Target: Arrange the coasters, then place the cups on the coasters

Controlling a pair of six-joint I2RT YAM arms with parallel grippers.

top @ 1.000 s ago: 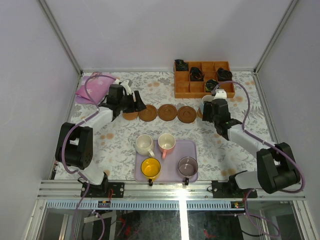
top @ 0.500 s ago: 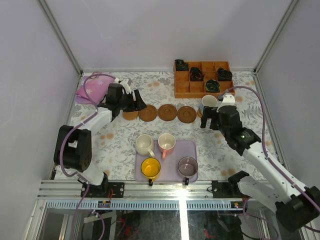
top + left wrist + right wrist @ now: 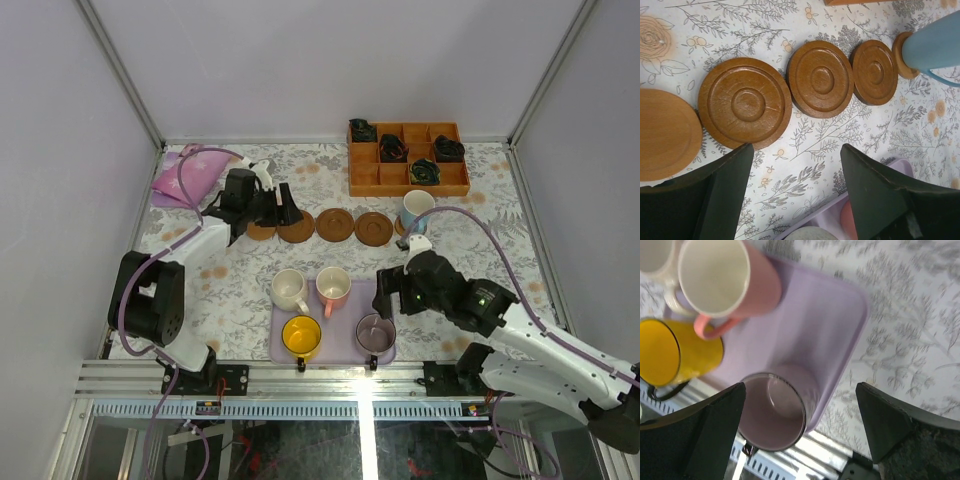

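Since a moment ago, the right gripper (image 3: 384,300) has swung away from the blue cup (image 3: 416,209). Now it hangs over the grey-purple cup (image 3: 375,332) on the tray (image 3: 340,340). Its fingers are spread wide and hold nothing.

The yellow cup (image 3: 301,337), pink cup (image 3: 333,286) and white cup (image 3: 289,290) sit on the tray too. From the right wrist, the white cup (image 3: 652,260) is mostly cut off.

The blue cup stands on the last coaster (image 3: 902,55) and hides most of it. The left gripper (image 3: 285,207) hovers over the row of coasters (image 3: 335,224), open and holding nothing. It covers part of the first coaster (image 3: 262,231), which is also cut off in its own camera. The dark things in the box (image 3: 375,180) are too small to make out.
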